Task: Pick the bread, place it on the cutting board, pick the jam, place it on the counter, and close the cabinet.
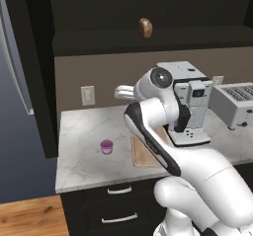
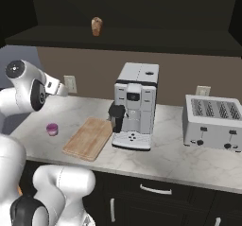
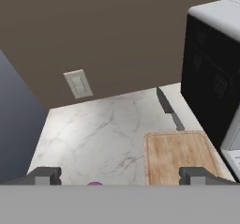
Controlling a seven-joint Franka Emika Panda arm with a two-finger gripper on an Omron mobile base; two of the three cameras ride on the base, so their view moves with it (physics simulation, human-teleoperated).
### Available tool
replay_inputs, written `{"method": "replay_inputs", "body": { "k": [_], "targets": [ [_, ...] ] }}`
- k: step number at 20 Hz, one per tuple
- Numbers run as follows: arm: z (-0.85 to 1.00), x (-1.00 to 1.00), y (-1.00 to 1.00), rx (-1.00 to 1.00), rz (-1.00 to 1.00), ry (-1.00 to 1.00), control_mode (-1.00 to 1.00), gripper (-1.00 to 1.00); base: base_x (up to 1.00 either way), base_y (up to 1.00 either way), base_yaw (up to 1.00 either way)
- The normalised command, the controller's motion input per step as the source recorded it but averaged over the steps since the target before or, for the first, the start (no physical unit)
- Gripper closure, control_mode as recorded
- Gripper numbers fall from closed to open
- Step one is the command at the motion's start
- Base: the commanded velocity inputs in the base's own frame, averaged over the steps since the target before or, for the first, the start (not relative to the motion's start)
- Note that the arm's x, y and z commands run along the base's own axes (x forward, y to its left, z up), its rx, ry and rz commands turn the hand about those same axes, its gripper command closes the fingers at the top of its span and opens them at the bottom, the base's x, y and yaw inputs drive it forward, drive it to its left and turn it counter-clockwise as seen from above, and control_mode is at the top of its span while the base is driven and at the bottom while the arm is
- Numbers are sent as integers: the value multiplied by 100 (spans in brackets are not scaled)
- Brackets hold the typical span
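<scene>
bread (image 1: 145,27), a small rounded brown loaf with darker crust, is sitting on the dark shelf inside the large black-brown upper wall cabinet (image 1: 148,8), well above the worktop (image 1: 89,131), a white-grey veined marble slab lying over black drawers with silver handles (image 1: 119,190). jam (image 1: 106,146), a tiny squat purple-magenta jar, is standing upright on the worktop, left of the cutting board (image 2: 89,138) and apart from it. the cutting board, a flat rectangular light-tan wooden board with visible grain and rounded corners, is lying flat on the worktop, its right edge just beside the white and black coffee machine (image 2: 134,107). a silver four-slot toaster (image 2: 212,122) is standing further right on the worktop. a pale wall outlet plate (image 3: 78,84) is showing on the brown back wall above the marble. the gripper (image 3: 119,176) is hovering above the worktop with its jaws spread wide and nothing between them; in the hand view its two dark fingertips (image 3: 44,175) are standing far apart, one over the bare marble and one over the near edge of the cutting board, with the top of the jam peeking between them at the bottom edge. the white arm (image 1: 163,111) is bending in front of the coffee machine in the left base view.
</scene>
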Motion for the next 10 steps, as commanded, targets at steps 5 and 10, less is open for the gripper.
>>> {"method": "replay_inputs", "body": {
  "k": [5, 10],
  "targets": [
    [40, 0, -16, 0, 1, 0, -100, -100, 0, 0, 0],
    [35, 0, -16, 0, 7, 0, -100, -100, 0, 0, 0]
  ]
}}
